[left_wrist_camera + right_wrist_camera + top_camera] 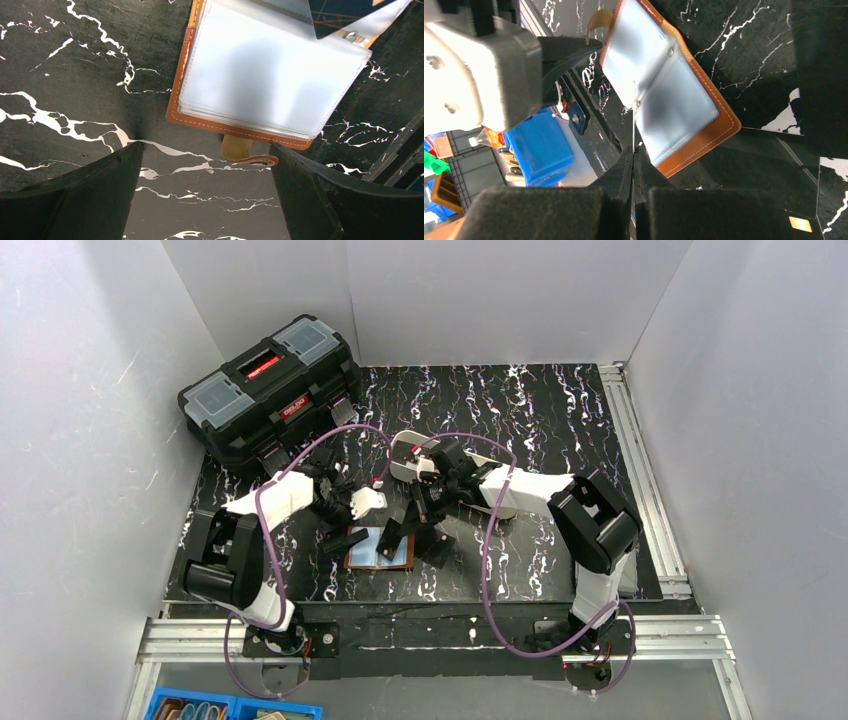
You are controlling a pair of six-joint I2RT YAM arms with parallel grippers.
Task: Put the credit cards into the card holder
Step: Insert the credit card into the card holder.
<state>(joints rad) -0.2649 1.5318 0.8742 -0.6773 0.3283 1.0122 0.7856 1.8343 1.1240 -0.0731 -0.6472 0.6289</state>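
My left gripper (205, 155) hangs with its claw spread wide just short of the card holder's (260, 75) near edge, the snap strap (245, 152) lying between the fingers. The holder lies open on the marbled table (75, 75). My right gripper (633, 155) is pinched tight on one credit card (634, 115), stood up edge-on. A dark credit card (774, 180) lies flat beside the holder's stitched edge. The toolbox (270, 390) sits well apart at the far left.
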